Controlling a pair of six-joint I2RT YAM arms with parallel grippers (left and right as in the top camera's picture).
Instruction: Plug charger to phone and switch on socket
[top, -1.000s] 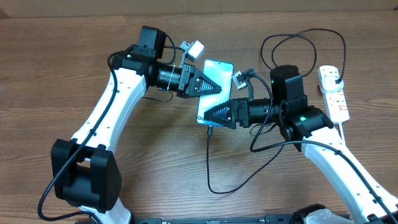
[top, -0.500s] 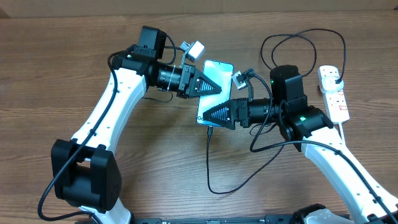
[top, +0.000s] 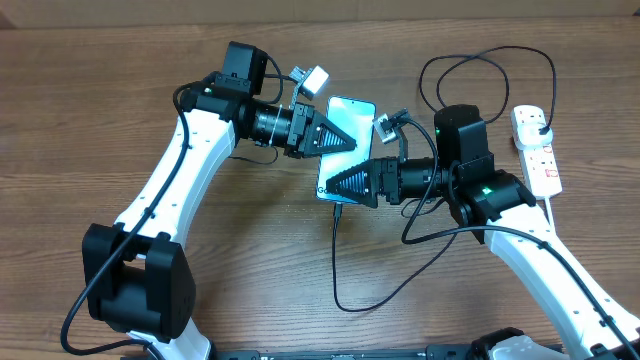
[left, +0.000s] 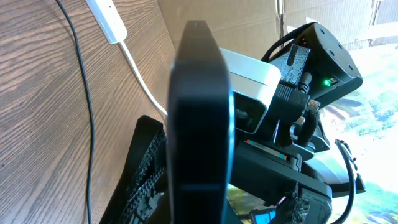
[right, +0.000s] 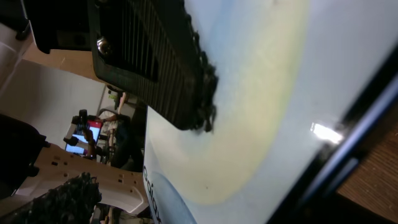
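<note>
Only the right gripper has opened wider since a second ago as far as I can see, both arms are parked exactly where they were. Count from overhead: one table (top: 90, 90), two arms, one socket (top: 541, 160), one phone (top: 352, 110), one charger (top: 345, 290).

Left arm (top: 170, 175) reaches in from the upper left, right arm (top: 545, 250) from the right, and they meet over the phone mid-table. Socket lies at the far right edge with a black plug on its top end. Charger loops above the right arm and also snakes up to the phone's lower end; can't tell if the tip is actually in.

Left gripper (top: 345, 140) sits at the phone's upper left, and its wrist cam just shows the phone edge-on, so clenched or released, I can't tell. Right gripper (top: 335, 187) covers the lower end with one ridged finger pad (right: 155, 62) flat on the screen, other finger unclear, so can't tell either.
</note>
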